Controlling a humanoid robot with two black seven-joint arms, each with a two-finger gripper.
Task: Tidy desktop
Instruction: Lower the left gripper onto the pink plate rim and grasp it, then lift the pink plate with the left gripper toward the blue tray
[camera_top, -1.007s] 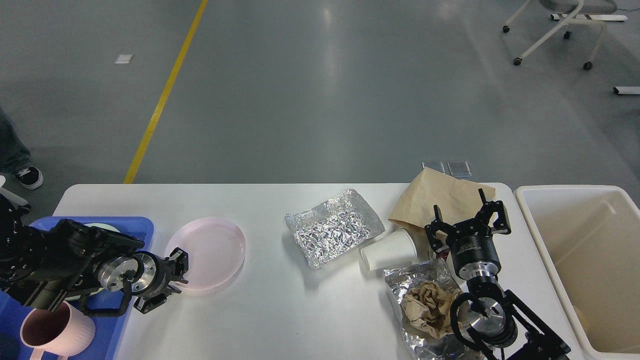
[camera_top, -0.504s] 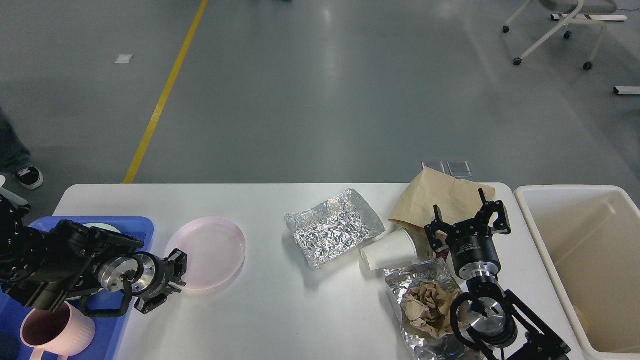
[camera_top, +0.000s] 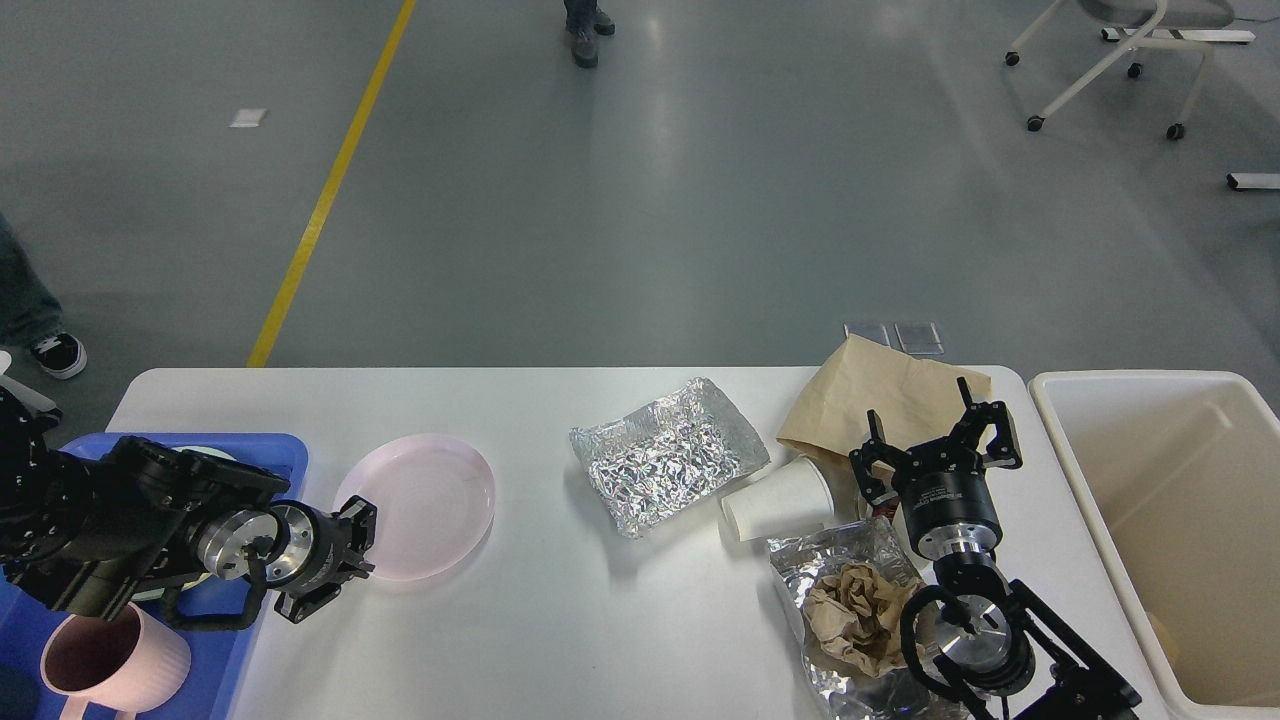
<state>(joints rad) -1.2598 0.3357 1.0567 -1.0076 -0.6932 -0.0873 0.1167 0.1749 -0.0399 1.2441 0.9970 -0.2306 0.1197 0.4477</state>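
— Foil and brown paper are spread over the right half of the counter (camera_top: 560, 620), so I'd judge the tidying far from finished.

— What is left out?

— A crumpled foil tray (camera_top: 668, 467) near the middle; just right of it a white paper cup (camera_top: 778, 499) on its side; behind that a brown paper bag (camera_top: 880, 400) lying flat at the far edge. At the near edge, a second foil sheet (camera_top: 830, 560) carries a wad of brown paper (camera_top: 855, 615). Left of centre sits a pink plate (camera_top: 420, 503).

— And what looks put away?

— A pink mug (camera_top: 105, 668) stands in the blue tray (camera_top: 270, 452) at the left end. The cream bin (camera_top: 1150, 480) off the right end looks nearly empty; something small lies low by its near wall, too small to name.

— The arms?

— The left arm comes in low over the tray, its wrist turned toward the plate. The left pincer (camera_top: 362, 545) is at the plate's near-left rim, fingers set either side of the edge. Whether they have closed on it I cannot tell; it is dark and seen nearly end-on.

— The right?

— It rises from the bottom right corner, past the foil sheet. The right pincer (camera_top: 940, 440) points away from the robot, above the bag's near edge, fingers spread wide and holding nothing.

— So the plate looks to be the step in hand?

— I'd say so; the rubbish on the right waits for the bin.
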